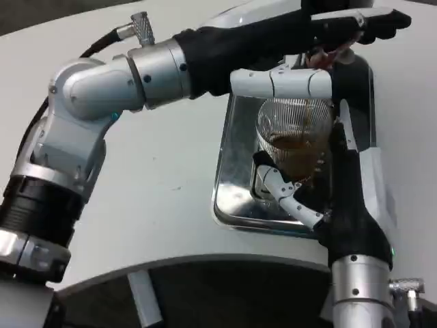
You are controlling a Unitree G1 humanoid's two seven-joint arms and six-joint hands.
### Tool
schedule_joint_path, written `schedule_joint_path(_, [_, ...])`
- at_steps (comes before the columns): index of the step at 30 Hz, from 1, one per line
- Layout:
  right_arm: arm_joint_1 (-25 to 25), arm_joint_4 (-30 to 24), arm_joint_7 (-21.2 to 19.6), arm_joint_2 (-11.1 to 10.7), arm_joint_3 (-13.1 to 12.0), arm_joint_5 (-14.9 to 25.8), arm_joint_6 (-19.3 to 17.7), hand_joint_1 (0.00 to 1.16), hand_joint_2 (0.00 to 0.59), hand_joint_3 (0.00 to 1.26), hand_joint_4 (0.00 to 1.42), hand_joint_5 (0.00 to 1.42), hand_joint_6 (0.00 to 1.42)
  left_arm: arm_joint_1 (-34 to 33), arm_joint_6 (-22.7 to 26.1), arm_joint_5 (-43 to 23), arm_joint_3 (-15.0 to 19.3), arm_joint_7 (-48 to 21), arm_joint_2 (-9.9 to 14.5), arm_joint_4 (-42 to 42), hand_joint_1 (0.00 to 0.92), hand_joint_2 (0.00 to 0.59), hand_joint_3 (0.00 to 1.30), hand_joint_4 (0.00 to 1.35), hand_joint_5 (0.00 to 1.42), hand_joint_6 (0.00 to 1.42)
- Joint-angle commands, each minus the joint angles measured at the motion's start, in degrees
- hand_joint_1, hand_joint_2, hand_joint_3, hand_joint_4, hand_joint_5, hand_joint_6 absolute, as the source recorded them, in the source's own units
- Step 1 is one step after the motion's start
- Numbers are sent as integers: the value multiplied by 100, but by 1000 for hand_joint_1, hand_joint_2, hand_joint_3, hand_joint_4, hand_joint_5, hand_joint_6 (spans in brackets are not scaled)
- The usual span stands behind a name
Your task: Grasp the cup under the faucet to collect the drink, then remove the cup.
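Observation:
A ribbed clear glass cup (293,130) holds brown drink (295,149) in its lower half. It stands upright over the metal tray (235,184). My right hand (338,198) grips the cup from the right and below, with fingers stretched along its right side and thumb at its left. My left arm reaches across the top of the picture. My left hand (321,34) lies over the faucet lever (333,53), fingers on top and thumb stretched out beneath, just above the cup's rim. The spout itself is hidden behind that hand.
The shiny tray has a raised rim and sits at the table's right side, against the dispenser's dark body (358,78). White tabletop (164,171) stretches to the left. The table's curved front edge (205,263) runs just below the tray.

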Motion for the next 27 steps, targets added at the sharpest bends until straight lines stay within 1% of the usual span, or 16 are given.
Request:
schedule_joint_path(1, [-60, 177, -137, 367, -7, 61, -90, 692, 249, 35, 66, 121, 177, 44, 34, 168, -115, -215, 126, 188, 0, 115, 94, 0, 76, 172])
schedule_joint_path(6, [-178, 319, -193, 383, -34, 89, -61, 692, 248, 36, 66, 122, 177, 2, -4, 166, -109, -225, 120, 261, 0, 115, 94, 0, 76, 172])
schedule_joint_path(17, [-424, 684, -301, 410, -114, 173, -116, 693, 248, 37, 66, 112, 165, -71, -96, 176, -106, -233, 114, 431, 0, 116, 94, 0, 85, 172])
schedule_joint_path(27, [-513, 901, -490, 433, -152, 196, -145, 693, 248, 37, 61, 111, 163, -100, -188, 181, -108, -218, 91, 584, 0, 116, 94, 0, 87, 172])
